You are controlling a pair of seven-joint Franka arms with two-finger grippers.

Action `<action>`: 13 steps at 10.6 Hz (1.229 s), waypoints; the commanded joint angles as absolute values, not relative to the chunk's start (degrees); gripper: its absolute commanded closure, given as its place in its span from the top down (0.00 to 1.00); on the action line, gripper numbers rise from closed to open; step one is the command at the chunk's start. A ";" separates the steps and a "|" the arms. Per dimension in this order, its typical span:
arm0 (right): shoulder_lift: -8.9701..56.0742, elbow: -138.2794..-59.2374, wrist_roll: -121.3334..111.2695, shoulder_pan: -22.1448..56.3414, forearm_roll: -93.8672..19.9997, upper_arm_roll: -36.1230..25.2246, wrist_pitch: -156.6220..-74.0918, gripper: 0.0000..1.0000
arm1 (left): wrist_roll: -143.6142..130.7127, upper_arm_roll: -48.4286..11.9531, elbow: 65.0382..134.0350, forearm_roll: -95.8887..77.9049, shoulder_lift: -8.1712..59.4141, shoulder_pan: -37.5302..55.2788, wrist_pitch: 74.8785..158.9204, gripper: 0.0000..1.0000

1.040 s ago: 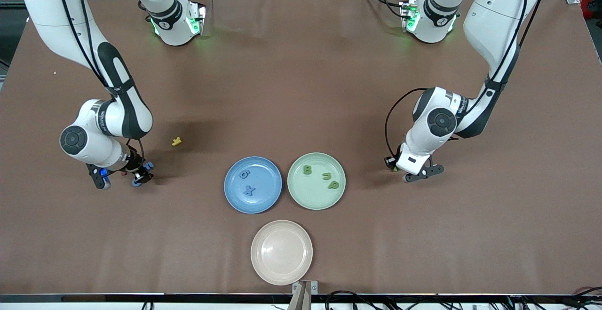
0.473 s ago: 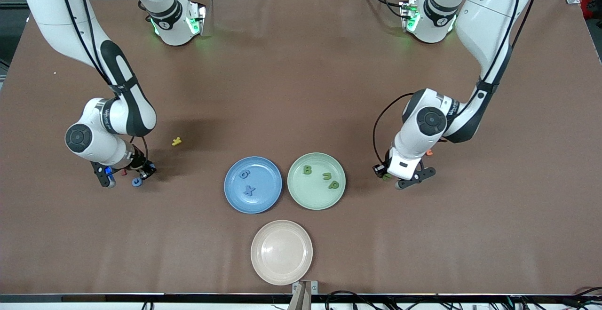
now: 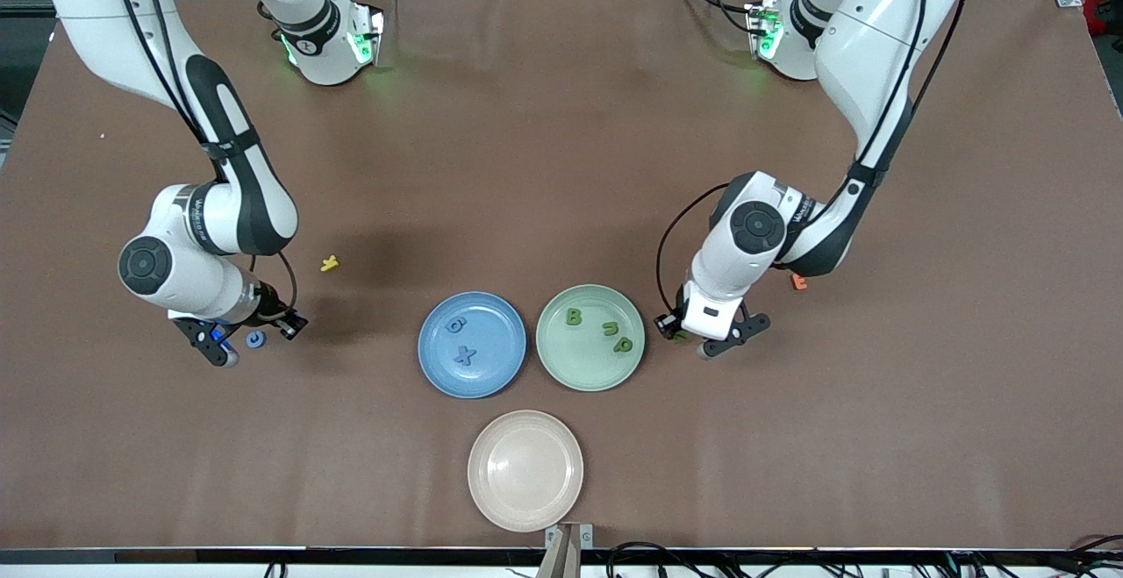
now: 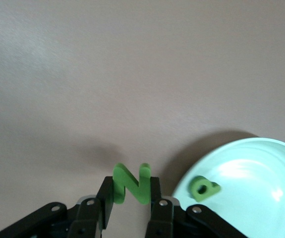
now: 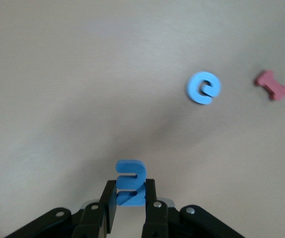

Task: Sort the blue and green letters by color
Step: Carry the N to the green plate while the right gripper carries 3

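My left gripper (image 4: pixel 132 194) is shut on a green N (image 4: pixel 131 184) and hangs just beside the green plate (image 3: pixel 570 360), on the side toward the left arm's end (image 3: pixel 683 333). On that plate lie green B (image 3: pixel 573 317), u (image 3: pixel 609 328) and p (image 3: pixel 622 344). My right gripper (image 5: pixel 131 198) is shut on a light blue E (image 5: pixel 131 184), held low over the table toward the right arm's end (image 3: pixel 250 331). A light blue C (image 3: pixel 255 339) lies flat on the table below it. The blue plate (image 3: pixel 496 337) holds a light blue a (image 3: pixel 454 325) and X (image 3: pixel 466 354).
A beige plate (image 3: pixel 525 470) sits nearest the front camera. A yellow letter (image 3: pixel 329 263) lies on the table near the right arm, an orange one (image 3: pixel 798 281) under the left arm. A dark red piece (image 5: pixel 272 85) lies beside the blue C (image 5: pixel 203 88).
The right gripper shut on the blue E and lifted it off the table. The left arm carried the green N closer to the green plate's edge.
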State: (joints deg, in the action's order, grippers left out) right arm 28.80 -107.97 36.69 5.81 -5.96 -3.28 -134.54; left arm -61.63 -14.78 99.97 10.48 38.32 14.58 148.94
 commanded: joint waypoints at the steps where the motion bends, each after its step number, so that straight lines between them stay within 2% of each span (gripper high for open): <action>1: 28.65 -105.74 25.71 7.29 -5.19 -2.46 -132.98 0.11 | -69.50 -14.41 95.81 11.42 39.28 18.27 149.06 0.00; 4: 29.18 -103.11 9.69 8.17 -4.92 -0.10 -133.07 0.09 | -71.53 -14.50 95.45 11.16 39.20 19.59 149.15 0.00; 9: 35.84 -93.45 3.95 15.27 -4.75 1.85 -133.59 0.08 | -74.34 -14.41 95.27 11.51 39.37 22.75 149.24 0.00; 11: 39.80 -88.87 3.78 19.14 -4.48 1.85 -133.94 0.10 | -77.24 -14.15 95.27 11.78 39.55 24.95 149.24 0.00; 13: 42.00 -86.93 4.22 22.05 -4.57 1.85 -136.83 0.10 | -79.80 -13.63 95.36 11.95 39.64 26.45 149.15 0.00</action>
State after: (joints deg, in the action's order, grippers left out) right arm 38.13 -91.51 4.41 19.83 -5.43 1.88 -135.06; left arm -76.14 -14.77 96.40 10.48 38.88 24.50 149.03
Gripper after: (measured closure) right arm 0.727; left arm 0.670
